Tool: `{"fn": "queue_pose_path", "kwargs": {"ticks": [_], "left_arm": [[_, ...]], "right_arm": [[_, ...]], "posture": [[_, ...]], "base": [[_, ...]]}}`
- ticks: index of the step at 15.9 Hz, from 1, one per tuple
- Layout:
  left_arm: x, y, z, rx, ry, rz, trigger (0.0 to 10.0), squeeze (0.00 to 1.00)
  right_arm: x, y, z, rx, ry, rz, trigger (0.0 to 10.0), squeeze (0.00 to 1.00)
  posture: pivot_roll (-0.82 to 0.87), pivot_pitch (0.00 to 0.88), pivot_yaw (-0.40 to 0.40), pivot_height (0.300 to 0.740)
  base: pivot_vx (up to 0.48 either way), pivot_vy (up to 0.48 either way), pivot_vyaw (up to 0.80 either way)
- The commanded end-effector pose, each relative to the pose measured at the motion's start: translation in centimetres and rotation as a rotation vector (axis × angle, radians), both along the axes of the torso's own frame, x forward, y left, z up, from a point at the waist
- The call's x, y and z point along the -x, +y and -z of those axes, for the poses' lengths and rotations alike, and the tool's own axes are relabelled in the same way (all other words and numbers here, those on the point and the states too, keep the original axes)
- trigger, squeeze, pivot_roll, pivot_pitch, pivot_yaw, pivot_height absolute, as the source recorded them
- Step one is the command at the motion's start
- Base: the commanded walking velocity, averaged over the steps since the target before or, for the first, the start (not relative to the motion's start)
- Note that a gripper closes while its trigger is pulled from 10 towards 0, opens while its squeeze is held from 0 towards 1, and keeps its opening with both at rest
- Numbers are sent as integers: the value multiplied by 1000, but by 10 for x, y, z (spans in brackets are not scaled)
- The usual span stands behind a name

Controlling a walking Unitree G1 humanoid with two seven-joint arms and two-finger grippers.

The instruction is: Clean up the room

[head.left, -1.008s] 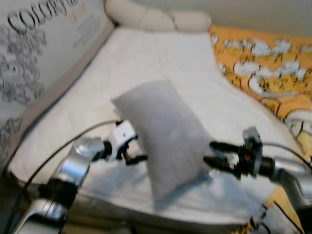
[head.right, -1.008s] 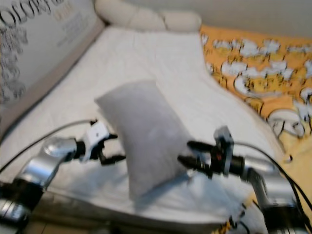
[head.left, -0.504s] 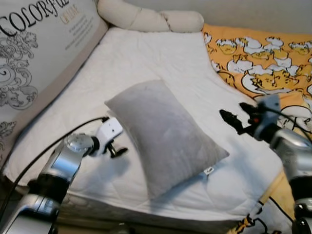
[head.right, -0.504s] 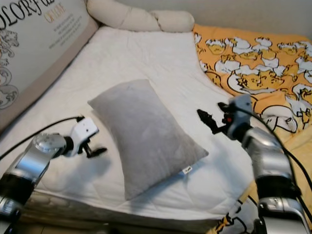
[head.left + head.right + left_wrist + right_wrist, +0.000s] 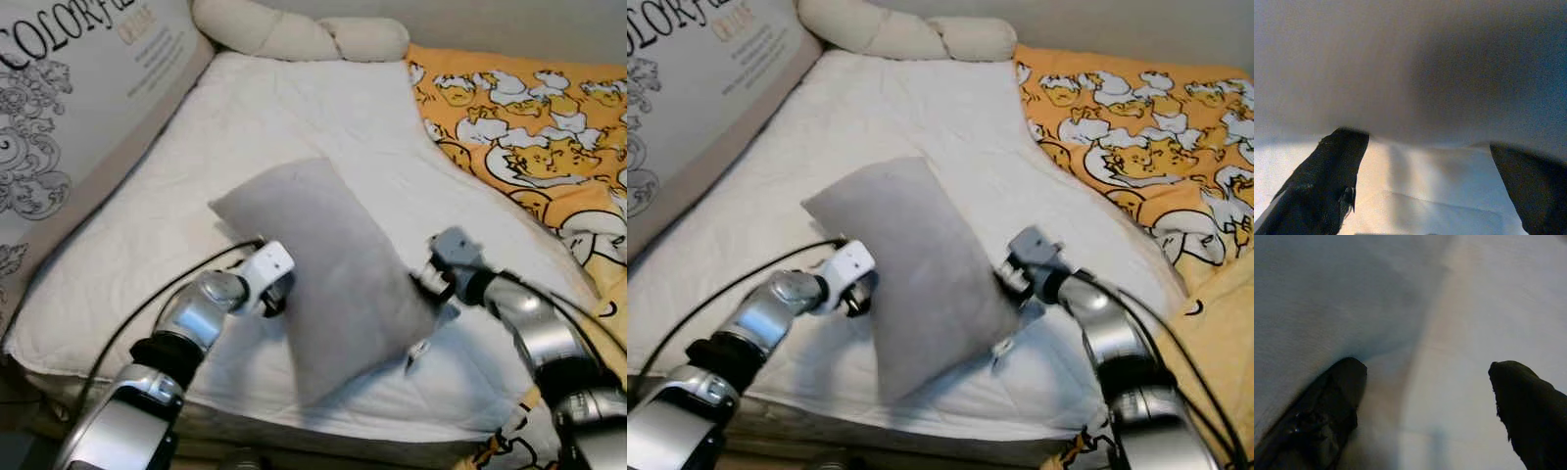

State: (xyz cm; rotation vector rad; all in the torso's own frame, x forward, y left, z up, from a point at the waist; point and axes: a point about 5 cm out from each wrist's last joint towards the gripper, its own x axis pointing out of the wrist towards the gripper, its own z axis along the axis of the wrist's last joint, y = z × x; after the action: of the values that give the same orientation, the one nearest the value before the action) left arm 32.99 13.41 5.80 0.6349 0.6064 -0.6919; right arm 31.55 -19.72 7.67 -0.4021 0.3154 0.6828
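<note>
On the white bed, the grey pillow lay at mid-frame. My left end effector and right end effector, fingers spread, pressed against its two sides.

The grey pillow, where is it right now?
The grey pillow lies in the middle of the white mattress, between the left tool and the right tool, with the orange blanket on its right.
</note>
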Motion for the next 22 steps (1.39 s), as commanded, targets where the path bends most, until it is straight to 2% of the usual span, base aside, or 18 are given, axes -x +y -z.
{"fn": "queue_pose_path", "kwargs": {"ticks": [1, 3, 6, 8, 11, 12, 13, 14, 15, 16, 17, 18, 19, 20, 21, 22], "left_arm": [[-2, -8, -3, 11, -17, 22, 10000, 412], [-6, 1, -8, 1, -28, 14, 10000, 412], [1, 13, -14, 14, 13, 58, 10000, 412], [13, 16, -16, 35, 63, 81, 10000, 412], [22, 16, -11, 54, 81, 63, 10000, 416], [21, 23, -11, 70, 77, 39, 10000, 533], [20, 25, -12, 85, 77, 25, 10000, 1000], [20, 37, -18, 145, 72, -17, 10000, 1000], [18, 52, -24, 231, 67, -78, 10000, 1000], [15, 60, -26, 289, 63, -122, 10000, 1000], [12, 67, -26, 349, 57, -160, 10000, 1000], [8, 72, -22, 405, 77, -233, 10000, 1000], [7, 73, -17, 419, 100, -285, 10000, 1000], [7, 72, -15, 418, 108, -299, 10000, 1000], [4, 64, -14, 554, 130, -344, 10000, 1000], [0, 49, -16, 878, 186, -444, 10000, 1000]], "right_arm": [[5, 7, -1, -49, 36, -81, 10000, 0], [31, 8, -1, -182, 189, -221, 10000, 0], [48, 1, -9, -303, 273, -274, 10000, 0], [48, -7, -6, -287, 263, -226, 10000, 0], [45, -16, -2, -240, 231, -132, 10000, 0], [50, -27, 0, -239, 296, -116, 10000, 0], [50, -31, 0, -236, 304, -106, 10000, 565], [49, -45, -1, -266, 321, -33, 10000, 1000], [43, -62, -3, -312, 310, 72, 10000, 1000], [37, -72, -4, -360, 289, 154, 10000, 1000], [31, -76, -7, -417, 274, 209, 10000, 1000], [22, -79, -10, -516, 256, 287, 10000, 1000], [16, -76, -10, -579, 250, 327, 10000, 1000], [14, -74, -9, -598, 250, 336, 10000, 1000], [9, -66, -6, -678, 265, 361, 10000, 1000], [5, -50, 3, -790, 315, 367, 10000, 1000]], "posture": [[23, 0, -5, 740], [20, 0, -2, 740], [14, 0, 8, 740], [12, 0, 11, 740], [20, 0, 2, 740], [29, 0, -8, 740], [29, 0, -8, 740], [31, 0, -9, 740], [30, 0, -6, 740], [29, 0, -5, 740], [25, 0, 1, 740], [23, 0, 5, 740], [21, 0, 6, 740], [21, 0, 6, 740], [20, 0, 7, 740], [22, 0, 5, 740]], "base": [[0, 0, 0], [0, 0, 0], [0, 0, 0], [0, 0, 0], [0, 0, 0], [0, 0, 0], [0, 0, 0], [0, 0, 0], [0, 0, 0], [0, 0, 0], [0, 0, 0], [0, 0, 0], [0, 0, 0], [0, 0, 0], [0, 0, 0], [0, 0, 0]]}}
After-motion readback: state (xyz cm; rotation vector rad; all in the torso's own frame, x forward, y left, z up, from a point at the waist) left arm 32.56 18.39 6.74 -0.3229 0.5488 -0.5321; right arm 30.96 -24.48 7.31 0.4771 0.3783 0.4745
